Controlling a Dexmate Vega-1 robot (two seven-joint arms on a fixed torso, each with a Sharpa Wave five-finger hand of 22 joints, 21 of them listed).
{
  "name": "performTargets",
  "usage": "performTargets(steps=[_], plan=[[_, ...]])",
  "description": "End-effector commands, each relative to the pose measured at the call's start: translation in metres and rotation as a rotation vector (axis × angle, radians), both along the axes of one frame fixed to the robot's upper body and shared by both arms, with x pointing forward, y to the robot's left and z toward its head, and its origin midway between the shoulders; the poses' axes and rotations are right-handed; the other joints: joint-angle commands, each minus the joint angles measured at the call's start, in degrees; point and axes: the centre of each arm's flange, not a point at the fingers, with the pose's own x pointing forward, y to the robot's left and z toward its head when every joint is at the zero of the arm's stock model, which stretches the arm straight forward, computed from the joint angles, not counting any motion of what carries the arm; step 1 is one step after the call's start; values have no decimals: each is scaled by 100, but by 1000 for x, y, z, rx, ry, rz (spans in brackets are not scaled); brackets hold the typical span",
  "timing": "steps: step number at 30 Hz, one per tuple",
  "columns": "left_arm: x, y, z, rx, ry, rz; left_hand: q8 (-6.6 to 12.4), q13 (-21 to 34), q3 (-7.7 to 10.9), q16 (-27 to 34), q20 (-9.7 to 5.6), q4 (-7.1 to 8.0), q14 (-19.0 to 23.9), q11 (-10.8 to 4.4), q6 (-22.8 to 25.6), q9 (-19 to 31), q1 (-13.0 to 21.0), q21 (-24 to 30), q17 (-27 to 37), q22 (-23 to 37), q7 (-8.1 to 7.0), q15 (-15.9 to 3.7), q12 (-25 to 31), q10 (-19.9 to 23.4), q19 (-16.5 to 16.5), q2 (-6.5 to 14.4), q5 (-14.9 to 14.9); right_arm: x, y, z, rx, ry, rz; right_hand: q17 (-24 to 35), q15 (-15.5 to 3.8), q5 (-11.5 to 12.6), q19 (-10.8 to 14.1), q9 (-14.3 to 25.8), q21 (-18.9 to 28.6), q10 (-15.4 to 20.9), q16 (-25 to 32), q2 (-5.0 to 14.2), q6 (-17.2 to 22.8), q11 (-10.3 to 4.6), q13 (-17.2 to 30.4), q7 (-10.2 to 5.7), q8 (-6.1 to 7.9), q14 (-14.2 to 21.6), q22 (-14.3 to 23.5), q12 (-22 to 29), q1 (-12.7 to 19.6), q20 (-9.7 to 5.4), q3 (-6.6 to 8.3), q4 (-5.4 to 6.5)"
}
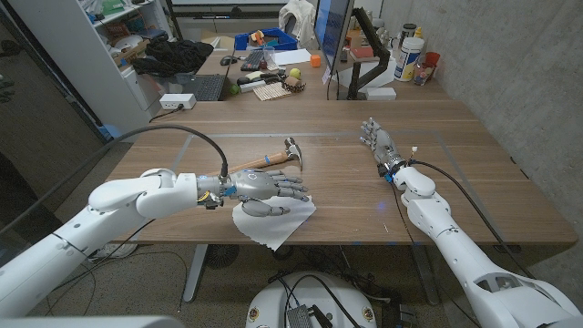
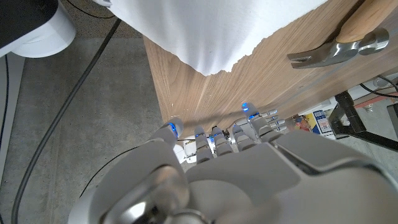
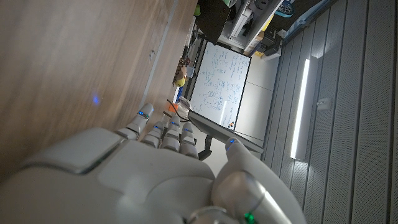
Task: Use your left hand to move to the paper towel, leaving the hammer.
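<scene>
A white paper towel lies at the table's front edge, one corner hanging over it. My left hand is over the towel's far part with its fingers spread and nothing in them; whether it touches the towel I cannot tell. The hammer, with a wooden handle and a steel claw head, lies on the table just behind that hand, apart from its fingers. The left wrist view has the paper towel, the hammer head and my left hand. My right hand is right of the table's middle, toward the back, fingers stretched out, holding nothing.
The wooden table ends close in front of the towel. Behind it stands a second desk with a monitor, a laptop, a blue bin and small clutter. A shelf stands at the back left.
</scene>
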Motion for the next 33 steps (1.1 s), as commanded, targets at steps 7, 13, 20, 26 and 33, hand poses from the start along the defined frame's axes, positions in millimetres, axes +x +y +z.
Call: performTargets(steps=[7, 13, 20, 26, 33], plan=[[-1, 7, -5, 4, 1, 22, 37, 14, 47, -23, 5, -52, 48, -7, 87, 7, 127, -12, 14, 19, -10, -284, 19, 64, 32, 13, 21, 1, 3, 0, -7, 1, 0, -3, 28, 56, 17, 28, -45, 28, -1, 12, 10, -27, 23, -27, 15, -8, 20, -7, -64, -76, 12, 55], [0, 9, -6, 0, 7, 27, 30, 14, 54, -21, 2, -61, 51, -17, 84, 8, 140, -16, 16, 21, -8, -287, 18, 66, 33, 10, 15, 2, 6, 1, -10, 1, 4, -3, 24, 57, 21, 28, -51, 27, -1, 13, 11, -34, 23, -27, 16, -6, 20, -7, -65, -78, 12, 57], [1, 11, -8, 5, 17, 34, 30, 14, 63, -22, 2, -72, 49, -19, 109, 9, 156, -22, 19, 24, -8, -284, 19, 79, 37, 4, 6, 3, 8, 0, -11, 5, 2, -4, 31, 57, 25, 28, -59, 25, -3, 11, 7, -37, 23, -36, 16, -7, 21, -7, -64, -78, 12, 58], [2, 13, -10, 14, 22, 40, 75, 15, 78, -24, 1, -89, 45, -26, 256, 11, 181, -31, 22, 27, -1, -286, 19, 94, 42, -1, -8, 5, 10, 1, -13, 5, 4, -5, 27, 58, 29, 28, -66, 23, -2, 11, 6, -24, 23, -35, 16, -5, 21, -8, -64, -75, 13, 59], [2, 15, -14, 16, 31, 47, 58, 15, 89, -24, -9, -100, 45, -31, 241, 12, 198, -38, 23, 29, -10, -287, 23, 115, 41, -2, -17, 7, 13, 1, -17, 9, 7, -5, 28, 59, 31, 28, -75, 25, -3, 10, 6, -42, 23, -36, 17, -5, 21, -7, -64, -76, 13, 61]])
